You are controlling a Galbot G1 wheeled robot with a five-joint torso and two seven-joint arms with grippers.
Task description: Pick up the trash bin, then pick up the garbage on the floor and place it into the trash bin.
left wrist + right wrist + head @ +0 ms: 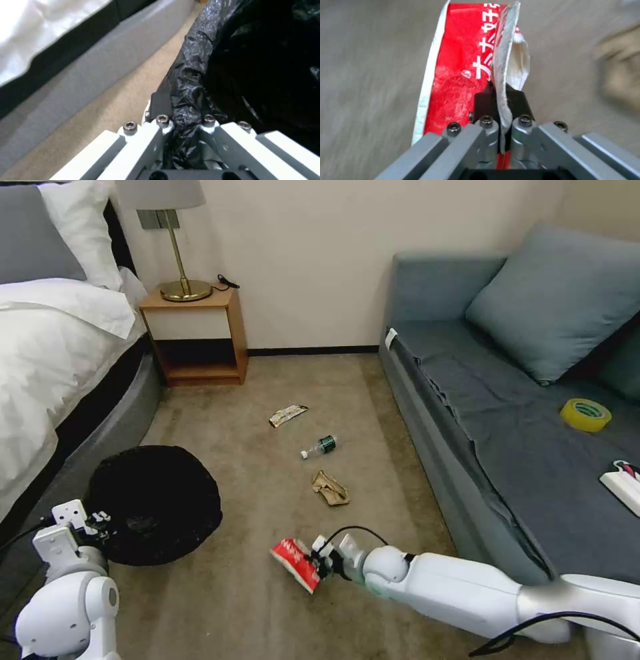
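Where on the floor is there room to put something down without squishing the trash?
Bare carpet lies between the nightstand and sofa, and between the trash bin and red wrapper. The middle is crowded: beige wrapper, bottle, tan paper in a row.

Black-bagged trash bin [157,503] rim pinched between left fingers [161,105]; red-white snack wrapper [297,564] clamped between right fingers [517,102]; bottle [320,445], tan paper [329,489], beige wrapper [288,415] on carpet beyond.
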